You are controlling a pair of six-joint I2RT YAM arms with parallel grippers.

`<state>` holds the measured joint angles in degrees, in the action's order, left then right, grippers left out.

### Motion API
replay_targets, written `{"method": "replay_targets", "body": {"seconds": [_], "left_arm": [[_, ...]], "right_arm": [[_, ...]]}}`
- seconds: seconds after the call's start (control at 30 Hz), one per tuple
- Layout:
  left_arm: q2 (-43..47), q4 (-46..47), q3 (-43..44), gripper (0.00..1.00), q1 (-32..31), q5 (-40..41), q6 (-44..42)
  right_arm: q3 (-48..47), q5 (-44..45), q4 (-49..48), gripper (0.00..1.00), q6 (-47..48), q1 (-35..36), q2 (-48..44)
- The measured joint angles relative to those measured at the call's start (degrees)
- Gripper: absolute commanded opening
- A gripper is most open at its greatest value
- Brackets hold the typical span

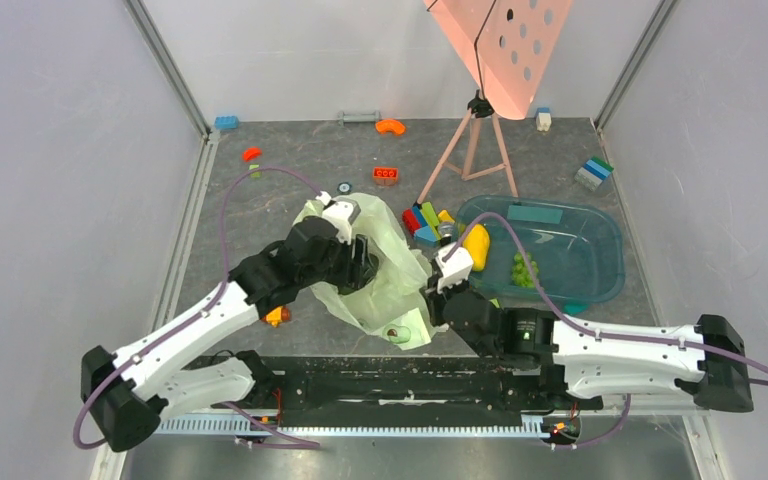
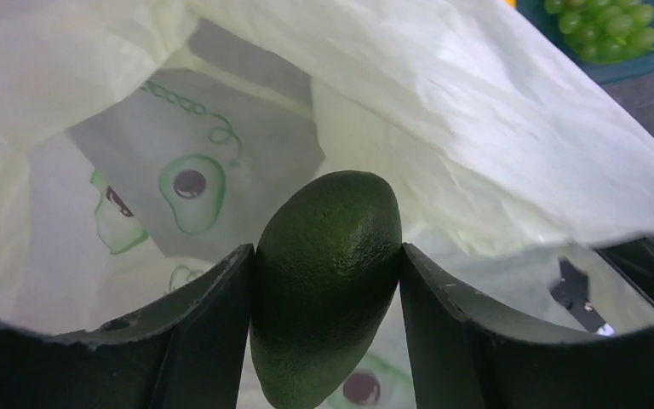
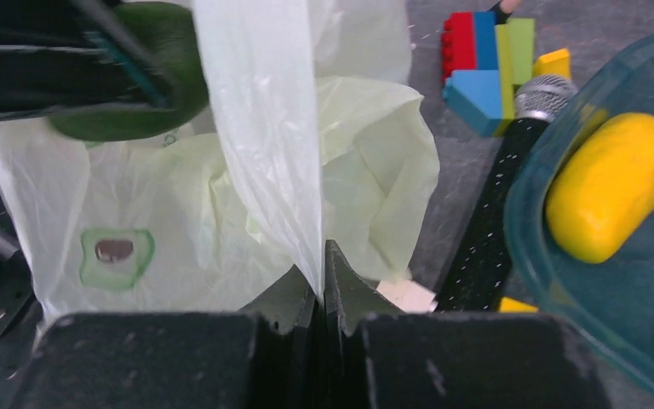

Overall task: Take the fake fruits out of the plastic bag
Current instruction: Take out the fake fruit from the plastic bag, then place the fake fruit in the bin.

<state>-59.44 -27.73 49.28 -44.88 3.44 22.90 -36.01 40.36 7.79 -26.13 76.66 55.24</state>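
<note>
The pale-green plastic bag [image 1: 392, 285] lies crumpled between my arms. My left gripper [image 2: 325, 252] reaches into the bag [image 2: 494, 128] and is shut on a dark green avocado fruit [image 2: 328, 281], held upright between both fingers. My right gripper [image 3: 324, 256] is shut on a raised fold of the bag [image 3: 264, 128], and the avocado [image 3: 157, 98] shows at the upper left of that view. In the top view the left gripper [image 1: 365, 268] is buried in the bag and the right gripper [image 1: 434, 282] is at its right edge. A yellow oblong fruit [image 1: 476, 247] and green grapes [image 1: 523, 270] lie in the teal tray [image 1: 600, 262].
A stack of coloured bricks [image 1: 422, 220] and a black microphone [image 3: 494, 213] sit between the bag and the tray. A pink perforated board on a tripod [image 1: 490, 50] stands at the back. Loose bricks [image 1: 386, 175] lie scattered, and an orange piece [image 1: 277, 317] lies under my left arm.
</note>
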Motion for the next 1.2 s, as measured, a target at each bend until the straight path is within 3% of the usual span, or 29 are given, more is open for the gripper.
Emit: {"method": "replay_targets", "body": {"seconds": [0.33,0.67,0.93,1.2], "left_arm": [[10.3,-6.1,3.3,0.57,0.5,-0.7,0.3],[12.9,-8.3,11.2,0.56,0.8,-0.6,1.4],[6.1,-7.2,17.6,0.54,0.8,-1.3,1.3],[-5.0,3.0,19.5,0.51,0.9,-8.3,1.4]], "right_arm": [[-1.6,-3.7,-3.0,0.02,5.7,-6.2,6.0],[6.2,-9.4,-12.4,0.00,7.4,-6.7,5.7],[13.4,-16.6,-19.1,0.00,11.3,-3.8,3.5],[21.6,-16.5,-27.8,0.00,13.6,3.4,2.7]]}}
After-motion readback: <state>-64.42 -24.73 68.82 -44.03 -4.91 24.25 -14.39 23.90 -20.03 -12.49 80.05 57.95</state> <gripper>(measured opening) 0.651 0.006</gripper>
